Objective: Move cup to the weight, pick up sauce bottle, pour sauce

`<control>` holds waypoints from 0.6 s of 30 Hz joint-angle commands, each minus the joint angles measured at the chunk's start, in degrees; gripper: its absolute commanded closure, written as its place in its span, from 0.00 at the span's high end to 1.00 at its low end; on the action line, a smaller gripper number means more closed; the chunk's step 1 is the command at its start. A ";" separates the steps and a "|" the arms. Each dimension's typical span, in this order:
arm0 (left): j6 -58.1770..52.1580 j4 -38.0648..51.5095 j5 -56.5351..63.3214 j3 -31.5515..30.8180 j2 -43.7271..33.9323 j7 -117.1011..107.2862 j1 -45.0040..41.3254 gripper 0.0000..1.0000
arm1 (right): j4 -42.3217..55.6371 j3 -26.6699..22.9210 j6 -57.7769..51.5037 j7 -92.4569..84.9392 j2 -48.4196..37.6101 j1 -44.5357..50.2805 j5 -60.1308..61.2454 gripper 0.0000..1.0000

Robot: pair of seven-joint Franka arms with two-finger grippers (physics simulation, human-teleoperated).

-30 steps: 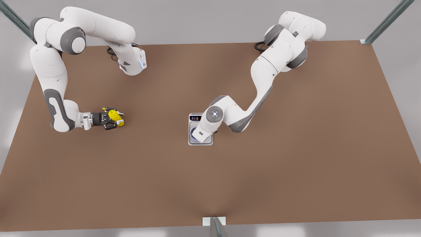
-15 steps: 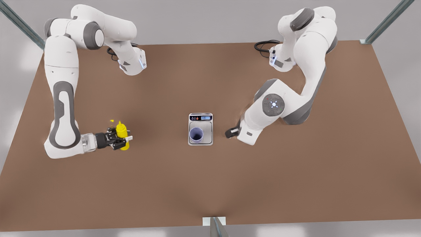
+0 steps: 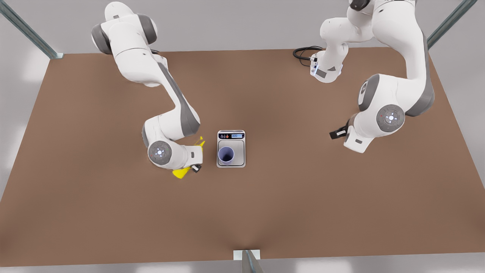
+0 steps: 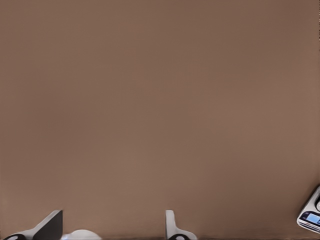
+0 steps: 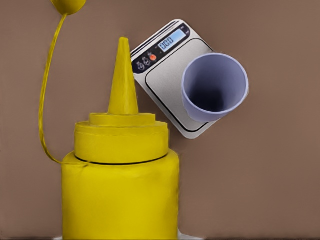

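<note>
The lavender-blue cup [image 3: 226,155] stands upright on the silver weight [image 3: 237,146], nearer the platform's front-left corner. In the right wrist view the cup [image 5: 215,87] and weight [image 5: 160,80] lie just beyond the nozzle of the yellow sauce bottle [image 5: 120,190]. My right gripper [image 3: 193,166], at the front view's left, is shut on the sauce bottle [image 3: 180,173], tilted beside the weight, with the wrist covering most of it. My left gripper [image 3: 335,134] hangs open far to the front view's right, and its fingertips [image 4: 172,227] stand apart over bare table.
The bottle's yellow cap [image 5: 67,4] dangles on a thin strap. A corner of the weight [image 4: 311,217] shows in the left wrist view. A black cable [image 3: 303,53] lies at the back of the brown table [image 3: 113,212]. A metal post [image 3: 248,259] stands at the front edge.
The right arm swung the bottle from the front view's left to beside the weight. The left arm drew back from the cup to the right, leaving it on the weight.
</note>
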 commanded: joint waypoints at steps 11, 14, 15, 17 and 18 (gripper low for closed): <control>-1.73 0.04 -1.42 -0.01 0.13 24.69 -0.16 1.00 | 4.40 -0.25 3.15 69.66 6.61 7.91 -18.69 0.50; -1.73 0.04 -1.42 -0.01 0.13 24.69 -0.25 1.00 | 4.05 -0.08 3.06 69.13 6.61 8.79 -22.12 0.50; -1.73 0.04 -1.42 -0.01 0.13 24.69 -0.16 1.00 | 3.87 -0.08 3.06 68.87 6.70 9.40 -23.26 0.50; -1.73 0.04 -1.42 -0.01 0.13 24.69 -0.07 1.00 | 3.69 -0.08 3.06 68.08 6.79 9.58 -24.14 0.50; -1.73 0.04 -1.42 -0.01 0.13 24.69 -0.07 1.00 | 3.69 -0.08 2.98 67.90 6.79 9.58 -24.32 0.50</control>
